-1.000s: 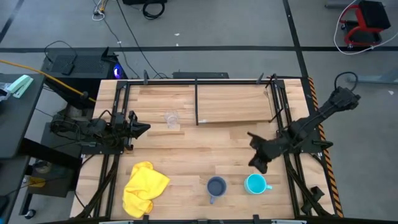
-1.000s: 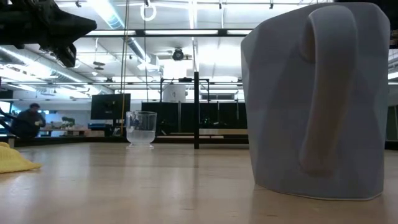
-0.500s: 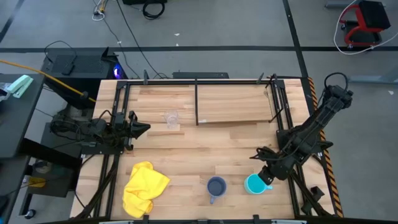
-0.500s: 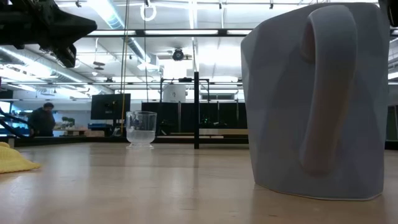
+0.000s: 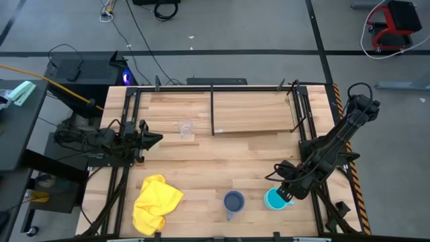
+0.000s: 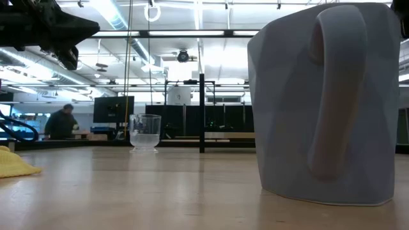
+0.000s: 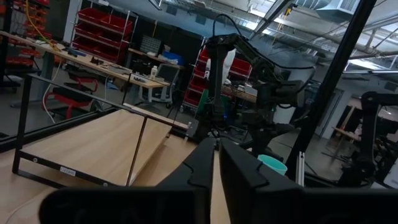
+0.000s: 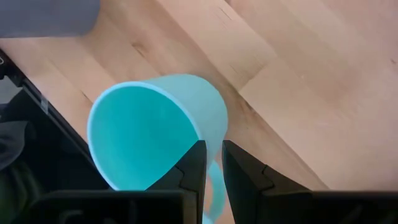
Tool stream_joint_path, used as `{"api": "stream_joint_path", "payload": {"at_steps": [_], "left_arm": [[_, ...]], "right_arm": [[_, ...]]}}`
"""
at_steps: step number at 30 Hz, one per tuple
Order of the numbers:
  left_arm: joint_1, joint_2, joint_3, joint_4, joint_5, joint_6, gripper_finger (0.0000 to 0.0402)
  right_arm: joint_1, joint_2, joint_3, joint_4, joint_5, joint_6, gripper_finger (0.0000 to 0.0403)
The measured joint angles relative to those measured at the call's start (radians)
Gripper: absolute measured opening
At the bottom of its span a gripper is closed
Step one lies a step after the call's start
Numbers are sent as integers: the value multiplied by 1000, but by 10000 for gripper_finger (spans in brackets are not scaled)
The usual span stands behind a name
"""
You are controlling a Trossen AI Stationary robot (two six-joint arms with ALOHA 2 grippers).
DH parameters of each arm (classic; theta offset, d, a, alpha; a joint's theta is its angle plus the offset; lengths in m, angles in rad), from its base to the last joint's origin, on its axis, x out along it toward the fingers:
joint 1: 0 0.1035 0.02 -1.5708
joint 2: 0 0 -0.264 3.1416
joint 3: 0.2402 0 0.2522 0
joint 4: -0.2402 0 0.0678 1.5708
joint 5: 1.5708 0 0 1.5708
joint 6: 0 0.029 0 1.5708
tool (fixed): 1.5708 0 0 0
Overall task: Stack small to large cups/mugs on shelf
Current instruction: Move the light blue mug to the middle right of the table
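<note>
right fingers narrow over the cyan mug

fingers (image 8: 194, 163) of the right gripper (image 5: 285, 193) stand a slit apart above the cyan mug (image 5: 275, 199), lower right of the high frame, holding nothing. left gripper (image 5: 153, 139), at left, is nearly closed and empty. glass cup (image 5: 185, 128) sits upper centre, left of the shelf (image 5: 252, 111). grey-blue mug (image 5: 234, 202) stands bottom centre.

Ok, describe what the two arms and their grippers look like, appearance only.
Both arms are dark, nearly black, built of jointed segments. The right arm carries a black cable looping at its upper joint. The left gripper and the right gripper each end in two dark, angular, flat-sided fingers with stepped edges. No coloured markings show on either.
</note>
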Motion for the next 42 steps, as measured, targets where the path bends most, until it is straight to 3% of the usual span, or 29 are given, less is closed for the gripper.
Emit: {"api": "stream_joint_path", "payload": {"at_steps": [22,42], "left_arm": [[0,0,0,-10,0,-3,38],[0,0,0,-16,0,-9,36]], "right_arm": [[0,-6,0,24,0,-13,58],[0,77,0,44,-12,-24,59]]}}
